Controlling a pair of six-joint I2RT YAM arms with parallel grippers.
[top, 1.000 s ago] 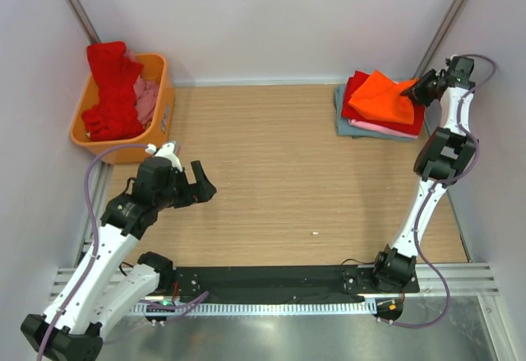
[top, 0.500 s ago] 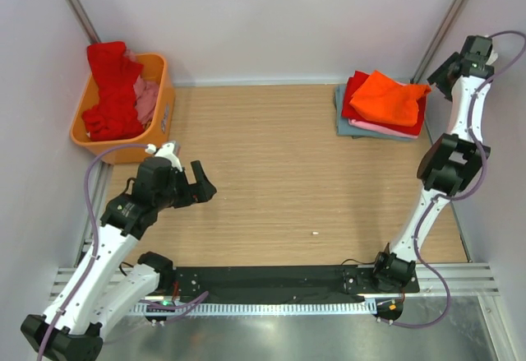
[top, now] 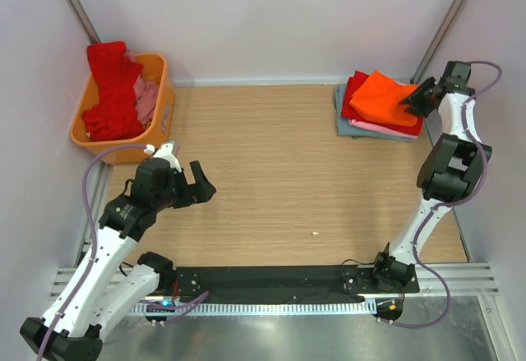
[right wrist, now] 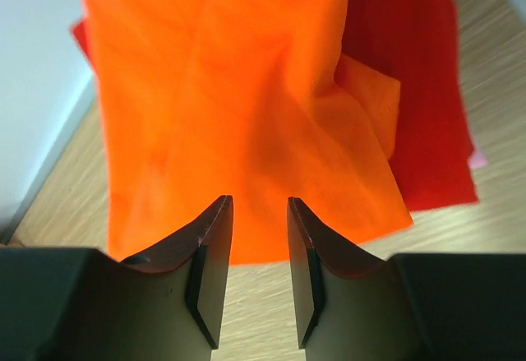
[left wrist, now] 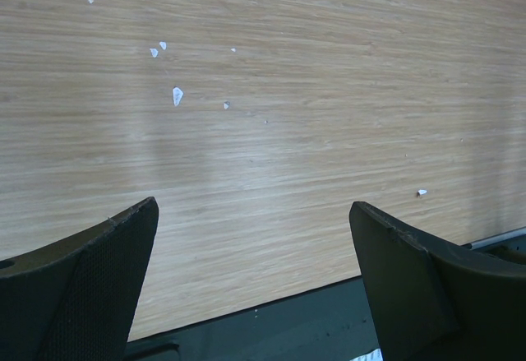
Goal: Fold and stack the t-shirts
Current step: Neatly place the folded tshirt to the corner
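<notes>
wooden table (top: 271,172) bears an orange basket (top: 167,102), a t-shirt stack (top: 382,102), white specks (left wrist: 177,95).

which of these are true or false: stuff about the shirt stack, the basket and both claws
1. The orange t-shirt lies on top of the stack at the far right. True.
2. The basket is empty. False: it holds red cloth and pink cloth.
3. The left claw is wide open over bare table, holding nothing. True.
4. The right claw grips a grey-blue shirt. False: its jaws stand a narrow gap apart with nothing between them, at the orange t-shirt's edge.
5. A red shirt lies directly under the orange t-shirt. True.
</notes>
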